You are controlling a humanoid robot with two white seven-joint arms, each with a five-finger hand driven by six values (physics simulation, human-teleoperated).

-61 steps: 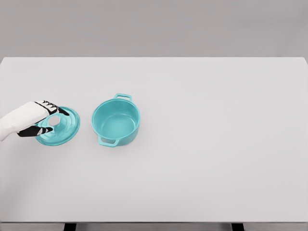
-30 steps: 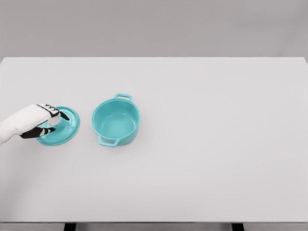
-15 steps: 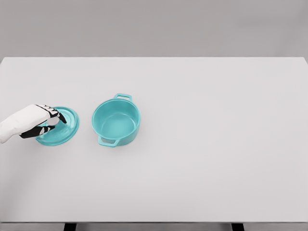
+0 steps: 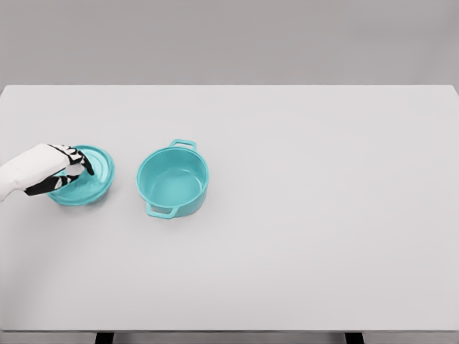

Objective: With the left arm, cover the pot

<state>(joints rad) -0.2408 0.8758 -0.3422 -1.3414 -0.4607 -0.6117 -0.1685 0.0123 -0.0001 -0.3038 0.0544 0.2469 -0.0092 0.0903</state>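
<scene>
Step in hand: grasp and lift of the lid. Left hand comes in from the left edge and sits over the lid's centre, fingers curled down around where the knob should be. The knob itself is hidden under the hand, so I judge it's pinching the knob but can't confirm contact. Lid looks slightly tilted, near edge showing its rim, which suggests it's just coming off the counter; can't say for sure that it's clear of the surface.

Pot sits open and upright, just beside the lid on its right, not touching it. Two loop handles, one at the far rim and one at the near-left rim. Inside looks bare.

Next move calls for:
- raise the lid high enough to clear the pot's rim and the near-left handle
- carry it right until it's centred over the opening
- level it before lowering, else the edge catches the rim and it seats crooked

Obstacles: nothing between lid and pot, and no other objects visible on the counter. Main risk is a weak knob grip letting the lid swing or drop mid-transfer. Right arm isn't in view.
</scene>
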